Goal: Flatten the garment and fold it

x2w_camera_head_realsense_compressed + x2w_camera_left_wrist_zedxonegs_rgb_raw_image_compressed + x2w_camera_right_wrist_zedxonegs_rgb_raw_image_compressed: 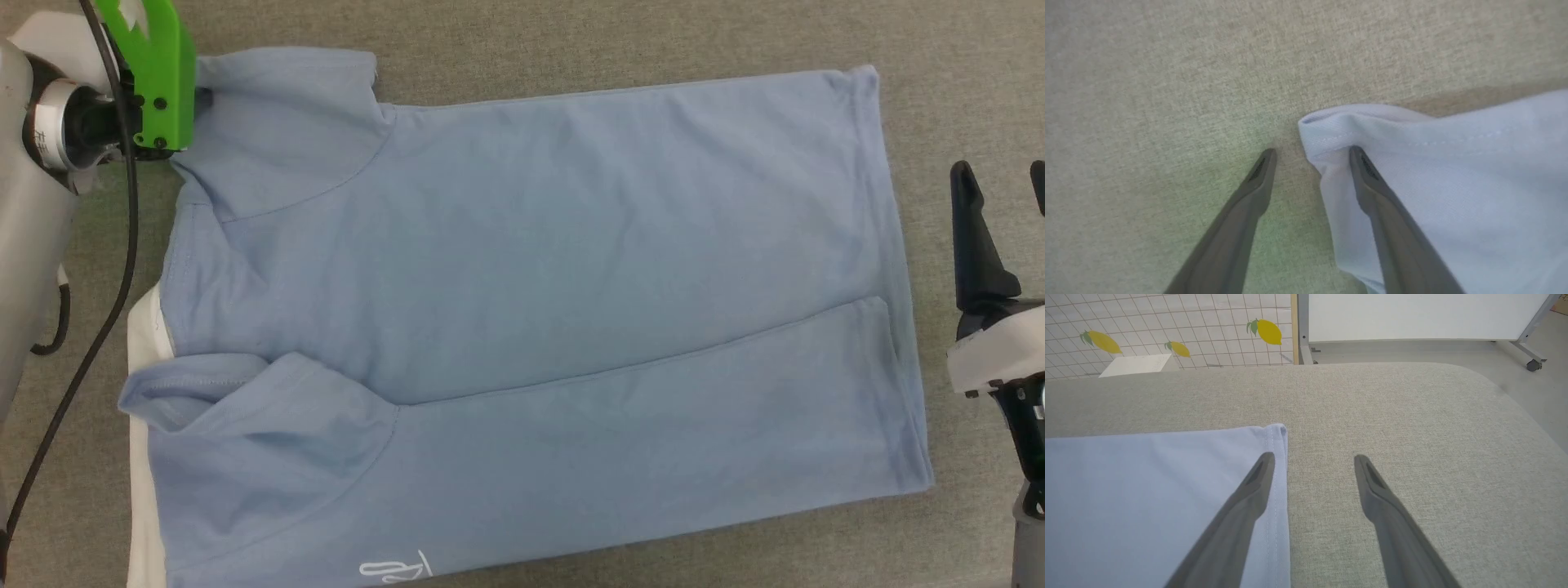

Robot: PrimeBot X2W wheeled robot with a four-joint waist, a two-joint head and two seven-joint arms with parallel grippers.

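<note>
Light blue short-sleeved polo shirt [531,245] lies flat on the grey woven tabletop [653,41], near long side folded over.
Hem edge at robot's right, white collar [149,327] at left; bare tabletop beyond hem and far edge. Left gripper [1312,153] spread wide, straddling the sleeve-hem corner, nothing clamped; green plastic bracket [155,73] and black cable [122,269] crowd that sleeve. Right gripper [1312,459] spread wide, empty, both fingers over bare tabletop right of the hem. Lemon-print grid screen [1167,326] past the table.

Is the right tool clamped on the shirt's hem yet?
No, the right tool stands open, apart from the shirt, with bare grey surface between them.
</note>
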